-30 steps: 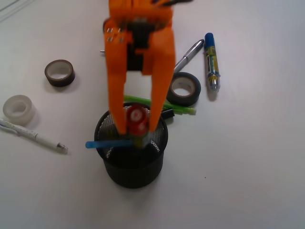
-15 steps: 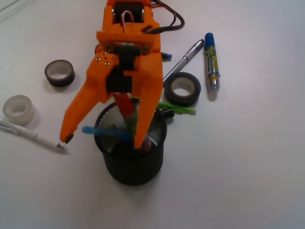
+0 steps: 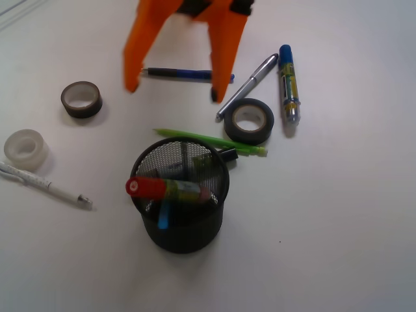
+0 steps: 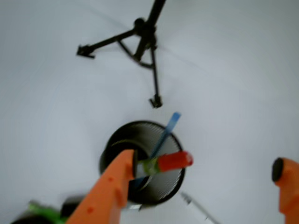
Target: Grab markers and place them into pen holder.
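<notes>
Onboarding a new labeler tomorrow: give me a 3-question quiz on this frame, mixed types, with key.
1. True or false: the red-capped marker lies across the rim of the pen holder.
2. Which marker is on the table to the right of the black tape roll? A) black-capped B) blue-capped C) red-capped
3. Fill in: the gripper is ____ and holds nothing.

Key: 1 true. 2 B, the blue-capped marker. 3 open.
</notes>
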Action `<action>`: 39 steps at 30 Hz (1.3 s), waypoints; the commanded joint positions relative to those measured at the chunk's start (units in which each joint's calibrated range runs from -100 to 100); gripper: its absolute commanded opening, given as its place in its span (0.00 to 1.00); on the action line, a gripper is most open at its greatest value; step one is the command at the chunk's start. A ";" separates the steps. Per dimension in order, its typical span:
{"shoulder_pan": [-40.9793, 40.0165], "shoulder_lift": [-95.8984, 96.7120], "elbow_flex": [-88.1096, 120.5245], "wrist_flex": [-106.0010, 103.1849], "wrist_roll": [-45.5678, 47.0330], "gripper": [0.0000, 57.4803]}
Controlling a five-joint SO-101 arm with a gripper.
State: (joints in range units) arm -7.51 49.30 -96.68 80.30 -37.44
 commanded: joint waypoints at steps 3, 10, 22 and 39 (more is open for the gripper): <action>-7.11 -6.00 -2.24 18.82 -4.64 0.57; -15.85 -1.75 -2.24 19.17 -6.20 0.56; -21.76 9.98 -2.51 19.35 -12.21 0.49; -28.56 18.74 7.36 19.44 -37.17 0.49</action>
State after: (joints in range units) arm -36.37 68.47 -91.37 98.79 -69.04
